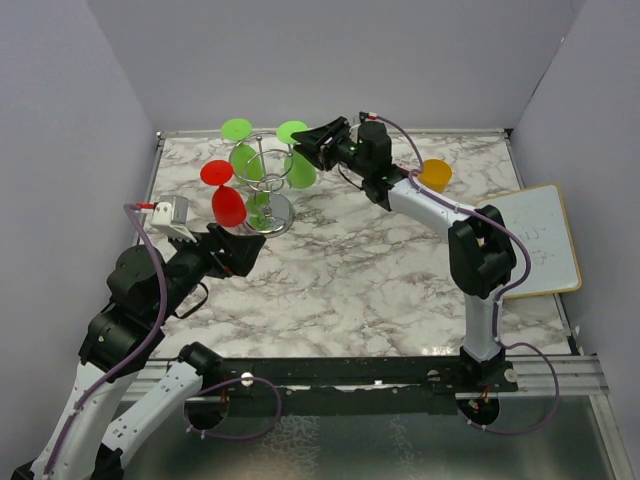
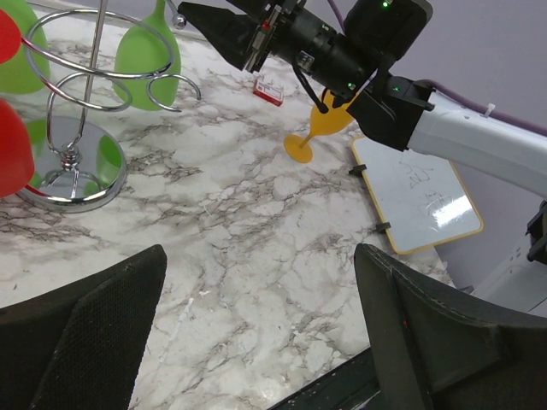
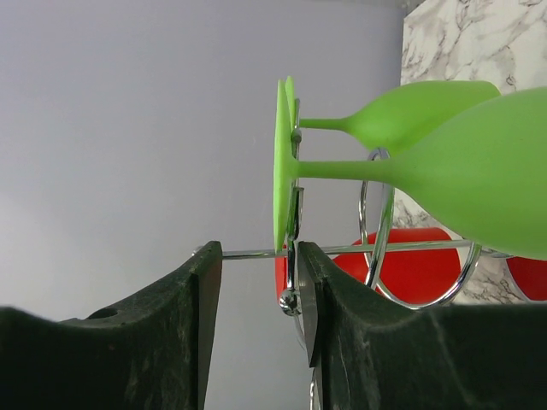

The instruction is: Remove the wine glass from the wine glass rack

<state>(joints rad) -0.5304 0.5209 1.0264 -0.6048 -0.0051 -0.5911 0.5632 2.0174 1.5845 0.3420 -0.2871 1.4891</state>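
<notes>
The chrome wine glass rack (image 1: 268, 212) stands at the back left of the table, with green and red glasses hanging upside down from its looped arms. My right gripper (image 1: 318, 143) is partly closed at the foot of the right-hand green wine glass (image 1: 299, 168). In the right wrist view the thin edge of that foot (image 3: 280, 162) and the ball-tipped wire arm (image 3: 289, 300) lie between the fingers, close to the right finger (image 3: 318, 295). My left gripper (image 2: 256, 316) is open and empty, high over the table in front of the rack (image 2: 73, 184).
An orange glass (image 1: 435, 174) stands upright on the table behind the right arm. A whiteboard (image 1: 540, 240) lies at the right edge. A small red object (image 2: 267, 92) lies near the back. One red glass hangs on the rack's left side.
</notes>
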